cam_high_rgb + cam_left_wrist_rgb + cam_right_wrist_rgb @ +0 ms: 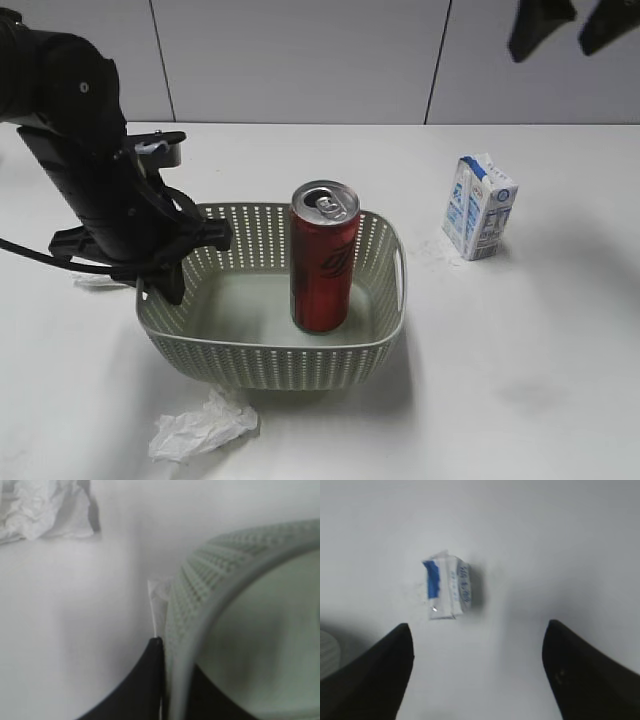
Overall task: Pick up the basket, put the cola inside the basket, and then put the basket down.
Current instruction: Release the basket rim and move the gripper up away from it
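Note:
The pale sage-green basket (385,330) is held a little above the white table, and the tall red cola can (323,262) stands upright inside it. My left gripper (160,285) is shut on the basket's left rim; in the left wrist view its two dark fingers (175,652) clamp the rim of the basket (210,580), one finger outside and one inside. My right gripper (573,25) hangs high at the top right, open and empty; in the right wrist view its fingers (477,640) are spread wide above the table.
A small blue-and-white carton (480,207) stands right of the basket and also shows in the right wrist view (446,591). Crumpled white tissue (200,428) lies by the basket's front left corner, also in the left wrist view (45,507). A paper scrap (159,600) lies beside the rim.

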Controlling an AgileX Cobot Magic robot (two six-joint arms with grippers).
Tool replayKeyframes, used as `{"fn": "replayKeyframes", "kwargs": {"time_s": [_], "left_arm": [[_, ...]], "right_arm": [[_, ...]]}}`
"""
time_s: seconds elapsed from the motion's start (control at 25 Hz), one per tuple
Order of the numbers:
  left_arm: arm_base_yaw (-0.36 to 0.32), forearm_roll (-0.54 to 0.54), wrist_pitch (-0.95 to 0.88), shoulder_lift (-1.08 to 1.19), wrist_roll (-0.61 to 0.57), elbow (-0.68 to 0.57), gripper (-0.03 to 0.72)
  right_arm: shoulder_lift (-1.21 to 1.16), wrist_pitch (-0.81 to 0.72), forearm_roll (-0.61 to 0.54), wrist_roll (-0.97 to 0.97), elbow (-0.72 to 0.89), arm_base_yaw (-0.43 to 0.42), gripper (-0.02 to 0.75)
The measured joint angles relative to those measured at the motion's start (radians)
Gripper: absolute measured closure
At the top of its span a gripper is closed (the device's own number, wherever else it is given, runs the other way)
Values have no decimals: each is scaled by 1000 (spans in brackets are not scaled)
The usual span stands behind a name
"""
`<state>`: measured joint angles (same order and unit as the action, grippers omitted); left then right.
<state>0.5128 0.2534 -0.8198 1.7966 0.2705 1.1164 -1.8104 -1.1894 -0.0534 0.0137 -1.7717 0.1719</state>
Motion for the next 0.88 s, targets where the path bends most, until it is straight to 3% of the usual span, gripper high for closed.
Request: {"fn": "replayKeyframes", "kwargs": {"time_s": [0.2,0.52,0.88], "left_arm": [[0,0,-2,0,0,0,687],[0,1,-2,0,0,0,687],[0,1,6,0,0,0,687]], "right_arm": [[116,1,2,0,195,-95,143],[429,26,-6,-1,589,-99,143],[866,194,-7,0,1073,-99,145]]}}
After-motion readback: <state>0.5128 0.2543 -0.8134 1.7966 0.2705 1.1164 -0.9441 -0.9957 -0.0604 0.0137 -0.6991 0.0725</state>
